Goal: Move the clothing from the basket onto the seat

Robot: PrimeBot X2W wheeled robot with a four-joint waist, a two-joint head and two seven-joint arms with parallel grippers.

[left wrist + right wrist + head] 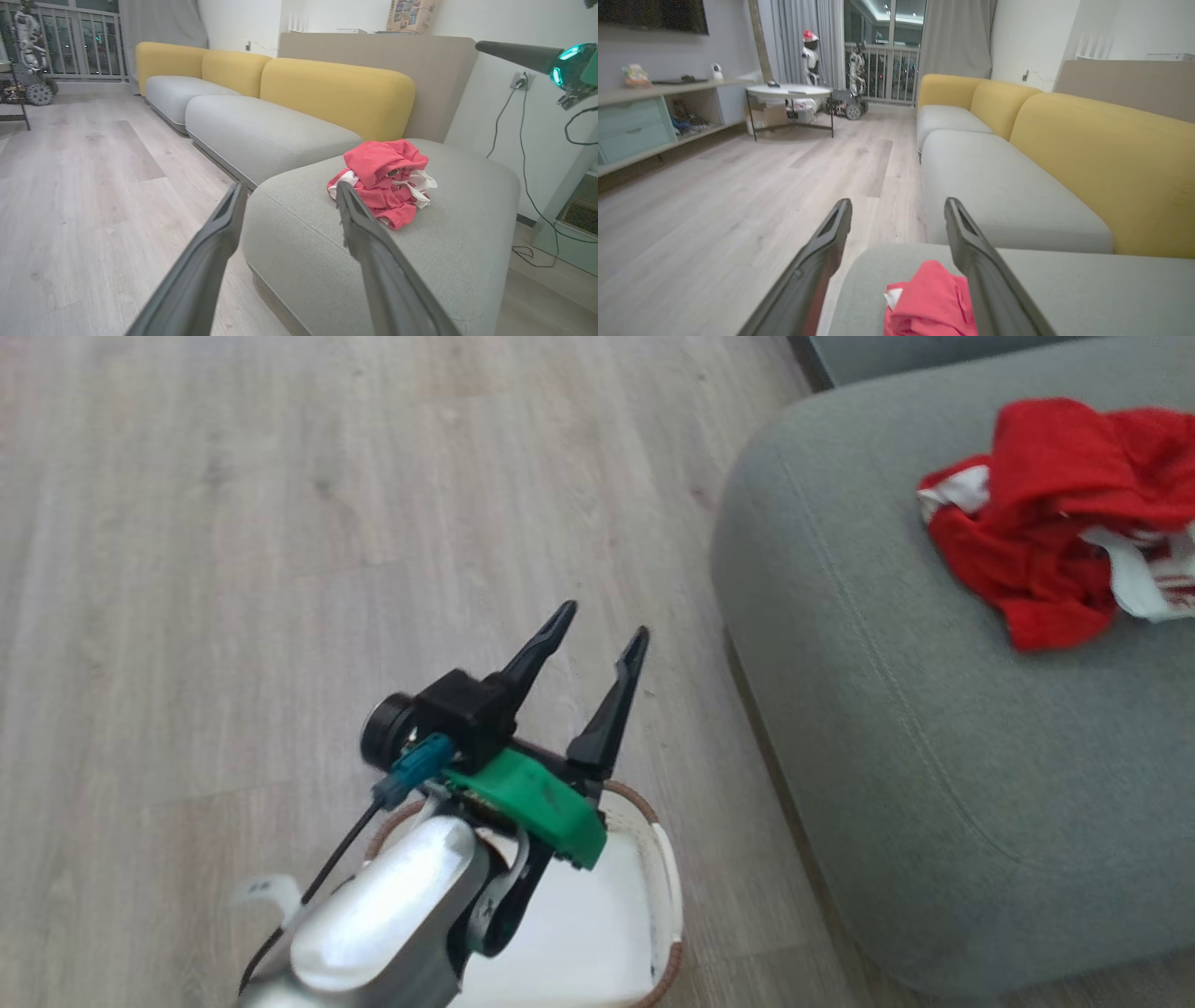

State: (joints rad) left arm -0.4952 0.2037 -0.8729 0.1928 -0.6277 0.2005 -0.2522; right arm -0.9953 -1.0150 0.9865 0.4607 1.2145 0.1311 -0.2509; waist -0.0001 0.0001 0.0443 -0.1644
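The clothing, upper right, is judged limp and light, best pinched at a fold. The left gripper and right gripper are spread.

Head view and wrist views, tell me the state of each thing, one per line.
left pincer: open, empty, above the basket.
right pincer: open, empty.
clothing: crumpled heap on the seat.
basket: upright on the floor, no clothing visible inside.
seat: bearing the clothing.

seat: matt woven fabric | clothing: soft creased cloth | floor: pale matt wood-grain planks | basket: smooth plastic | left forearm: glossy silver shell
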